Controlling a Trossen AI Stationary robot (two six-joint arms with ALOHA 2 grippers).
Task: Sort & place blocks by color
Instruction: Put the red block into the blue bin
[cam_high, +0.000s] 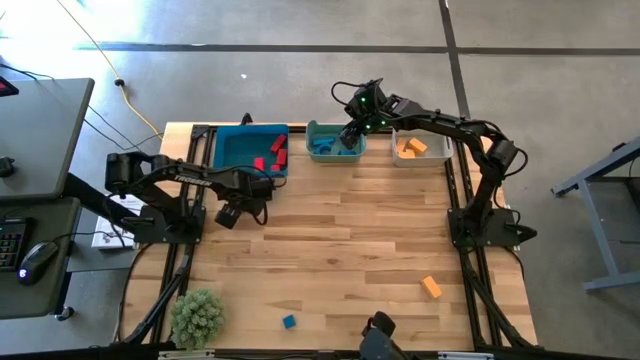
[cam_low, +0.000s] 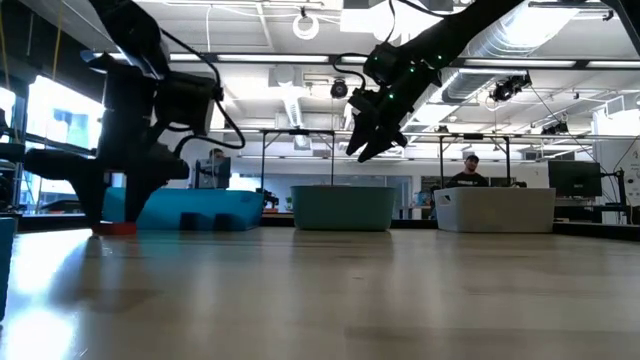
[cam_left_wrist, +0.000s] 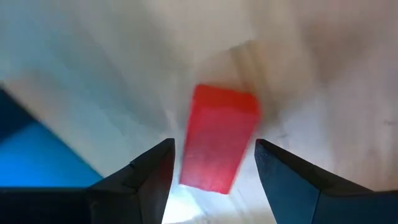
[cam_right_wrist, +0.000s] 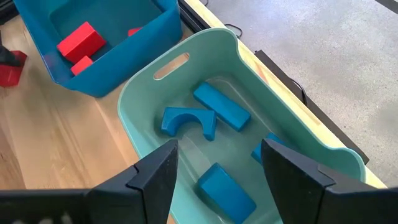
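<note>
From above: wooden bench (cam_high: 330, 230) with three bins along the far edge — blue bin (cam_high: 232, 152) at left holding red blocks (cam_high: 272, 158), teal bin (cam_high: 322, 132) in the middle holding blue blocks (cam_high: 322, 146), white bin (cam_high: 432, 157) at right holding orange blocks (cam_high: 412, 147). Left tool (cam_high: 228, 215) low over the bench just in front of the blue bin. Right tool (cam_high: 350, 135) over the teal bin. Loose on the near part of the bench: one orange block (cam_high: 431, 287) to the right, one small blue block (cam_high: 289, 321) nearer the middle, well apart. Green plant (cam_high: 197, 316) at the near left corner.

At bench level: left tool (cam_low: 118, 215) down at the surface with a red block (cam_low: 118, 228) under it, just in front of the blue bin (cam_low: 190, 210). Right tool (cam_low: 372, 148) hanging above the teal bin (cam_low: 343, 208), clear of its rim. White bin (cam_low: 495, 209) further right.

From the left wrist: fingers (cam_left_wrist: 149, 177) spread apart, the red block (cam_left_wrist: 217, 138) lying on the wood between them, not squeezed.

From the right wrist: fingers (cam_right_wrist: 155, 177) spread apart and empty, above the teal bin (cam_right_wrist: 143, 93); blue blocks (cam_right_wrist: 221, 107) inside, one an arch shape (cam_right_wrist: 186, 120). Blue bin (cam_right_wrist: 149, 31) with red blocks (cam_right_wrist: 81, 40) beyond.
</note>
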